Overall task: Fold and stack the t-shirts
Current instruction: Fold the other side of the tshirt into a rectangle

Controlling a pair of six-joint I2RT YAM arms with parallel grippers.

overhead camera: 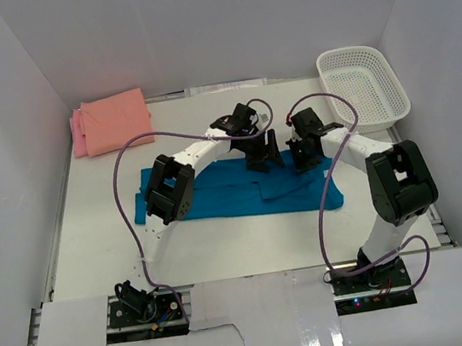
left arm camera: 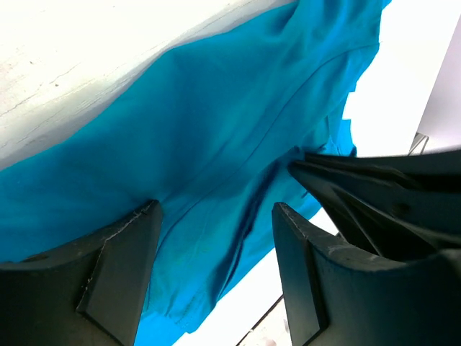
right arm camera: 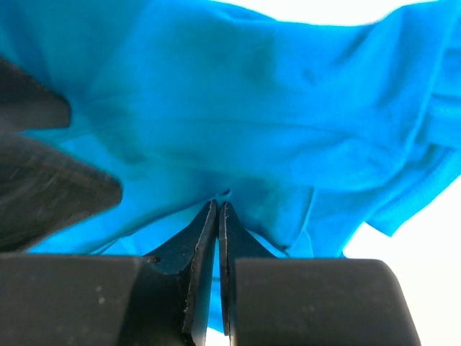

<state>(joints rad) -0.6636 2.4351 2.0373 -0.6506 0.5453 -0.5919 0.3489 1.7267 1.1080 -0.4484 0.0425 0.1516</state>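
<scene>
Your teal-blue t-shirt (overhead camera: 217, 194) lies spread across the middle of the table (overhead camera: 224, 247), long side running left to right, with part of its right half already doubled over itself. Both arms reach in over that right half, close together.

Your right end effector (right arm camera: 218, 209) is closed: the two fingers stand pressed together, and the cloth puckers at their tips with folds running out from that spot, so it has a pinch of the teal-blue t-shirt. Your left end effector (left arm camera: 215, 252) stands wide open just beside it, one finger on either side of a stretch of the shirt, gripping nothing. From the left wrist view you cannot tell whether its fingertips touch the cloth or hang just above it. The dark shape at the right of that view is the other arm's end effector, very near.

At the far left corner of the table sits the folded salmon-orange t-shirt (overhead camera: 116, 120), resting on a folded pink t-shirt (overhead camera: 79, 136) whose edge shows at its left. At the far right corner stands a white mesh basket (overhead camera: 375, 124), well apart from the shirts.
</scene>
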